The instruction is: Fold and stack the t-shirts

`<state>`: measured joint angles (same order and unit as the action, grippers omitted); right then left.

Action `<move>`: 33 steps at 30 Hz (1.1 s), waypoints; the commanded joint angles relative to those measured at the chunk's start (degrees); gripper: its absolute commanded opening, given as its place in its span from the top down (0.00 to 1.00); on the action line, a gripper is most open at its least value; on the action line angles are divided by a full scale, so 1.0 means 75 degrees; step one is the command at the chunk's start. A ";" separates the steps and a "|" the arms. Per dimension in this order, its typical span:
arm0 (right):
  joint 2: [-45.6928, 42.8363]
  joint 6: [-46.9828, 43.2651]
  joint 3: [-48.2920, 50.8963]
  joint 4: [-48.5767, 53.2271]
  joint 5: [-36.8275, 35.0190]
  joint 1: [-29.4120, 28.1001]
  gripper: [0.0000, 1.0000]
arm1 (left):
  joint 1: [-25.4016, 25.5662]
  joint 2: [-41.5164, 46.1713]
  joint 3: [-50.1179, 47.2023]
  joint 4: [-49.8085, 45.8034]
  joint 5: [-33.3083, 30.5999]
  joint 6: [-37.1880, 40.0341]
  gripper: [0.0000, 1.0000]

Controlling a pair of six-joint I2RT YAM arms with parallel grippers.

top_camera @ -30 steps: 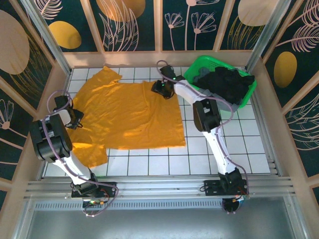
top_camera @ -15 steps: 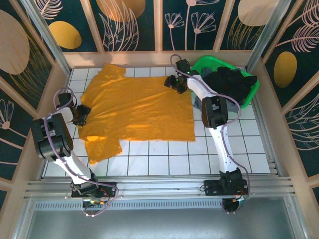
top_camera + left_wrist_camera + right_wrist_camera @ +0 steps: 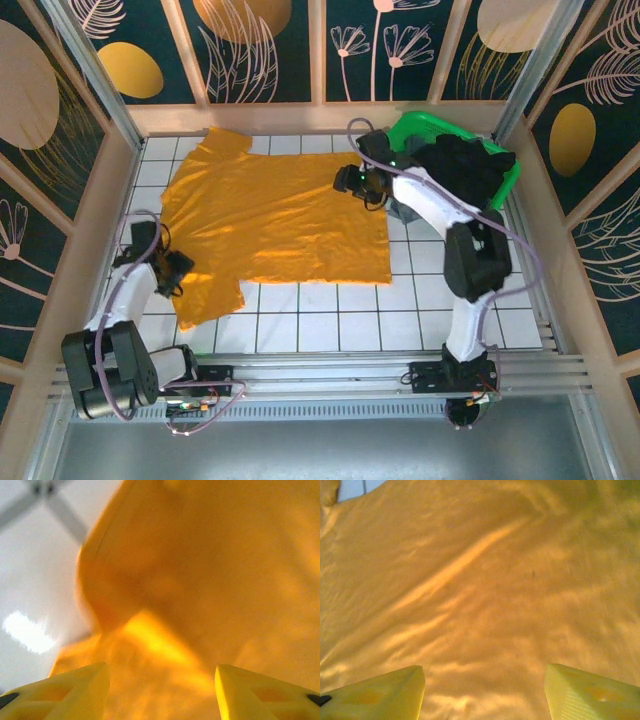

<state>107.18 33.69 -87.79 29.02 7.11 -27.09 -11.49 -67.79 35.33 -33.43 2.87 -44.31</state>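
Note:
The mustard-orange t-shirt (image 3: 270, 215) lies spread flat on the white tiled table, with one sleeve at the back left and one at the near left. My left gripper (image 3: 172, 268) is at its left edge by the near sleeve. Its yellow fingers stand apart over a raised fold of the orange cloth (image 3: 210, 570), so the left gripper (image 3: 160, 672) is open. My right gripper (image 3: 348, 180) hovers over the shirt's back right corner. In the right wrist view the right gripper (image 3: 484, 672) is open above creased orange cloth (image 3: 470, 580). Black t-shirts (image 3: 465, 170) are heaped in the basket.
The bright green basket (image 3: 415, 122) stands at the back right corner, close behind the right arm. Wooden posts and patterned walls enclose the table. Bare tiles (image 3: 330, 315) lie between the shirt's near hem and the metal rails at the front.
The shirt was dragged toward the back and spread out, then stayed put. Both grippers have let go of it. The left gripper has drawn back toward the near side, and the right one has risen.

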 commanded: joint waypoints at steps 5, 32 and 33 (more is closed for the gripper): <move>-0.1659 0.1464 0.2553 -0.0157 -0.0378 -0.0798 0.36 | 0.0523 0.1795 -0.0574 -0.1629 -0.0345 -0.2351 0.44; -0.3954 0.2110 0.5640 0.0450 -0.0752 -0.0103 0.39 | 0.0523 0.0185 -0.1532 0.1148 -0.0039 -0.3504 1.00; -0.3954 0.2230 0.5773 0.0392 -0.0798 -0.0015 0.40 | 0.0522 0.0330 -0.1382 0.0926 -0.0171 -0.3523 1.00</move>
<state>78.41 47.33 -47.05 31.66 3.66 -28.47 -7.86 -64.79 25.17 -25.67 1.23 -70.70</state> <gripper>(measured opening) 0.606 0.055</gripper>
